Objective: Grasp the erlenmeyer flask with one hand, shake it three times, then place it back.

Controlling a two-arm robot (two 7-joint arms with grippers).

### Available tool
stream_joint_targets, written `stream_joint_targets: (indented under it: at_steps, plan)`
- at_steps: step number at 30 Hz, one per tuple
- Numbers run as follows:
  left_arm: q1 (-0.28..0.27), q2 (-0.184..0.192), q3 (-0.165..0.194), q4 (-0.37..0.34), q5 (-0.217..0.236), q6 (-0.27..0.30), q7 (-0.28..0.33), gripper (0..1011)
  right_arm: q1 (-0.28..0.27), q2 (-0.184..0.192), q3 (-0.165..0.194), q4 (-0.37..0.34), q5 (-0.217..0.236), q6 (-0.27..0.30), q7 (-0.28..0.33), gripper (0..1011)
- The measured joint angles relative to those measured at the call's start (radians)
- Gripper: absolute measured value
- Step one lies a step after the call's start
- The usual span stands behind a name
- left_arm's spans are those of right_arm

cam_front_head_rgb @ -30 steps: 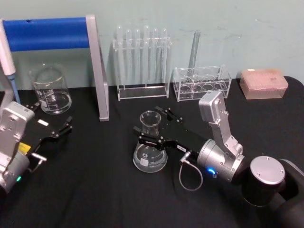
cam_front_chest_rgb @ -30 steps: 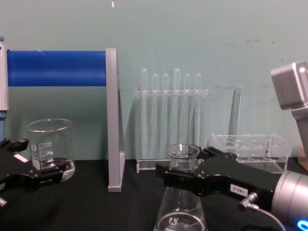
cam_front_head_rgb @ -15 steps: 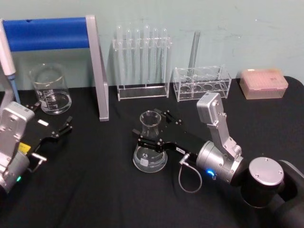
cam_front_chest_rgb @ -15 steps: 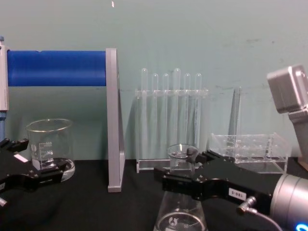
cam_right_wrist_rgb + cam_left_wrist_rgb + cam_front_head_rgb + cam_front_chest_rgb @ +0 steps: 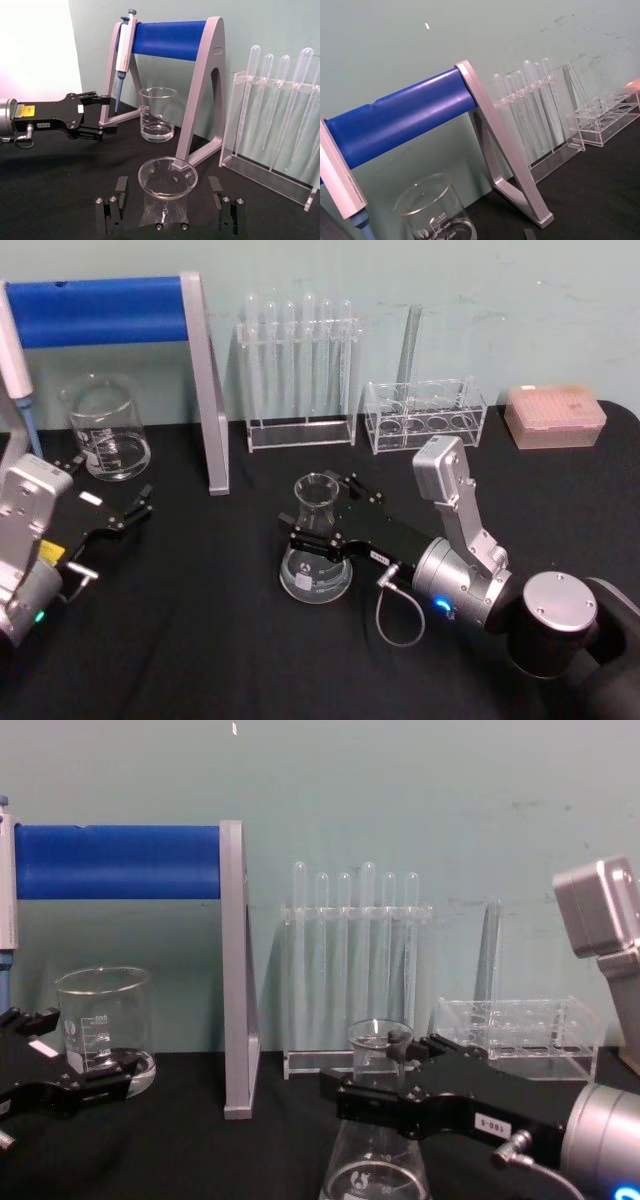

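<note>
The clear erlenmeyer flask (image 5: 316,565) stands upright on the black table, near the middle. My right gripper (image 5: 322,512) reaches in from the right and straddles its narrow neck, one finger on each side. In the right wrist view the flask (image 5: 167,180) sits between the black fingers (image 5: 120,192) with a gap on both sides, so the right gripper is open. In the chest view it (image 5: 370,1070) is level with the neck, just under the flared rim of the flask (image 5: 375,1175). My left gripper (image 5: 112,480) rests open at the far left, holding nothing.
A glass beaker (image 5: 107,430) stands at the back left beside a blue-barred pipette stand (image 5: 205,390). A test tube rack (image 5: 298,370), a clear low rack (image 5: 425,415) and a pink tip box (image 5: 555,415) line the back edge.
My right gripper has sunk slightly along the flask's neck. The flask has stayed in place on the table and the left arm has not moved.
</note>
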Motion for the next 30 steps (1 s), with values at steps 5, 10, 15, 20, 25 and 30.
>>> stream_joint_targets:
  at_steps: [5,10,15,20,25,30]
  plan:
    - [0.000,0.000,0.000,0.000,0.000,0.000,0.000,1001,0.000,0.000,0.000,-0.001,0.000,0.000,0.000,998]
    - [0.000,0.000,0.000,0.000,0.000,0.000,0.000,1001,0.000,0.000,0.000,-0.001,0.000,0.000,0.000,904]
    - [0.000,0.000,0.000,0.000,0.000,0.000,0.000,1001,0.000,0.000,0.000,-0.001,0.000,0.000,0.000,788]
    - [0.000,0.000,0.000,0.000,0.000,0.000,0.000,1001,0.000,0.000,0.000,-0.001,0.000,0.000,0.000,607]
    - [0.000,0.000,0.000,0.000,0.000,0.000,0.000,1001,0.000,0.000,0.000,-0.001,0.000,0.000,0.000,470]
    - [0.000,0.000,0.000,0.000,0.000,0.000,0.000,1001,0.000,0.000,0.000,-0.001,0.001,0.000,0.000,450]
